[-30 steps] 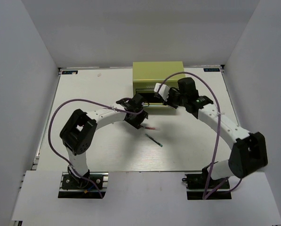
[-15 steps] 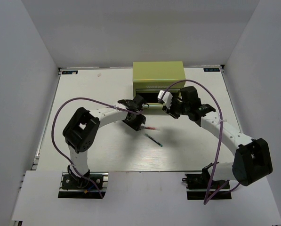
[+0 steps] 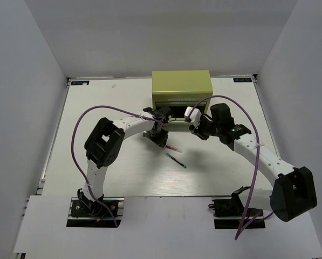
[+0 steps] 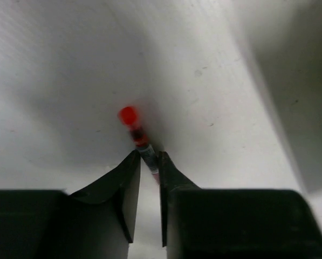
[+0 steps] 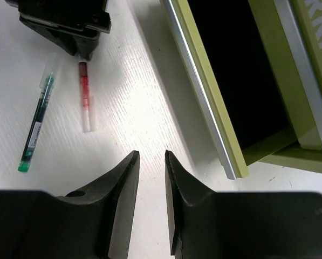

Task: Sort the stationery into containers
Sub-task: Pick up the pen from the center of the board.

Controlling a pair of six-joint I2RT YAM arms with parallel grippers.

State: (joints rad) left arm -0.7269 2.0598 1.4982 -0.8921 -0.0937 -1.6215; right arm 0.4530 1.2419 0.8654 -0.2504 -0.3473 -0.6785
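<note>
Left wrist view: the left gripper (image 4: 149,156) is drawn in narrow around one end of the red-and-white pen (image 4: 138,134). A fingertip touches the barrel on each side. The pen's long axis runs from between the tips toward upper centre of the frame, leaning slightly left, with the red end farthest from the camera. The pen looks to be lying flat on the bench (image 4: 53,81). How firm the pinch is cannot be judged.

Top external view: the pen lies just below centre and slants from upper left to lower right, its upper-left end hidden under the gripper. The olive-green chest (image 3: 181,86) sits above it at upper centre.

Right wrist view: the open drawer (image 5: 201,86) fills the upper right, and the pen is well to the left of its front rim. Judgement: the coming move depends on carrying the pen from lower in the top view up to that drawer. The left arm already has the pen, so it is the arm to do it. A dark pen with a green end (image 5: 36,127) lies just left of the red one, apart from it and roughly parallel.

The right gripper (image 5: 151,156) is slightly parted with nothing between its fingers. It hangs over bare bench beside the drawer front and touches nothing.

Hard to make out:
- The drawer interior is black, so its contents are unknown.
- A second drawer cannot be distinguished.
- No marker or second dark pen is visible in any view.
</note>
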